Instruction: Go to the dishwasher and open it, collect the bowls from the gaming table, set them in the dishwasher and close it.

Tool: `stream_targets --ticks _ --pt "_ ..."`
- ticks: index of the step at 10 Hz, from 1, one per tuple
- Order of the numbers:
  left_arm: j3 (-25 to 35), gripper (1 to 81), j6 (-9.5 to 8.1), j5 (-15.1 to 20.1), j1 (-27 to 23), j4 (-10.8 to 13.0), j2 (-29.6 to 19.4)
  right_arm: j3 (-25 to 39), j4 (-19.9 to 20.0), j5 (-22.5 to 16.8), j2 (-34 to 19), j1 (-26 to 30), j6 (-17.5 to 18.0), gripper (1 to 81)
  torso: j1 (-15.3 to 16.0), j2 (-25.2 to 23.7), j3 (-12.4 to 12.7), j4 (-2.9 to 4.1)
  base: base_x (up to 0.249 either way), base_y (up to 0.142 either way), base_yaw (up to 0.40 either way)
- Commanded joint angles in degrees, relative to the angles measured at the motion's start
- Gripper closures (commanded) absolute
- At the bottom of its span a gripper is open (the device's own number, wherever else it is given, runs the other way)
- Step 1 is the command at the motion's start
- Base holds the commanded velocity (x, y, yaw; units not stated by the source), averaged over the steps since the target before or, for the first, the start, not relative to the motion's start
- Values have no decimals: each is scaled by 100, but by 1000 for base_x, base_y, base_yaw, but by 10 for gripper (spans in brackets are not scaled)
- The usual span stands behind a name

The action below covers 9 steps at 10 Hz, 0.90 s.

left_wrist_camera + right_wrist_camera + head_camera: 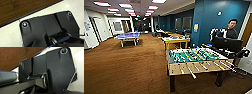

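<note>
The gaming table (175,39), with a pale top and a yellow wooden frame and legs, stands in the middle distance, beyond the foosball table. Small coloured things, one of them green (172,37), lie on its top; they are too small to tell as bowls. The dishwasher is out of view. Both wrist views look down past the robot's dark plate onto brown carpet (18,8) (12,55) and a pale floor strip (10,33).
A green-field foosball table (196,61) with rods stands close at the front right. Behind it a person (230,30) stands at dark monitors. A blue ping-pong table (127,36) is far left. Wide brown carpet (121,65) lies ahead on the left.
</note>
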Motion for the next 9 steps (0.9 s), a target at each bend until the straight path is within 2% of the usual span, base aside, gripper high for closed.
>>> stream_targets --ticks 1,9 --pt "-12 10 -29 250 -310 -5 -9 4 -42 -280 -35 284 -15 10 7 0 0 0 0 0 0" --pt "-12 10 -38 250 -310 -14 -18 -111 -94 -306 211 205 -68 10 7 0 0 0 0 0 0"
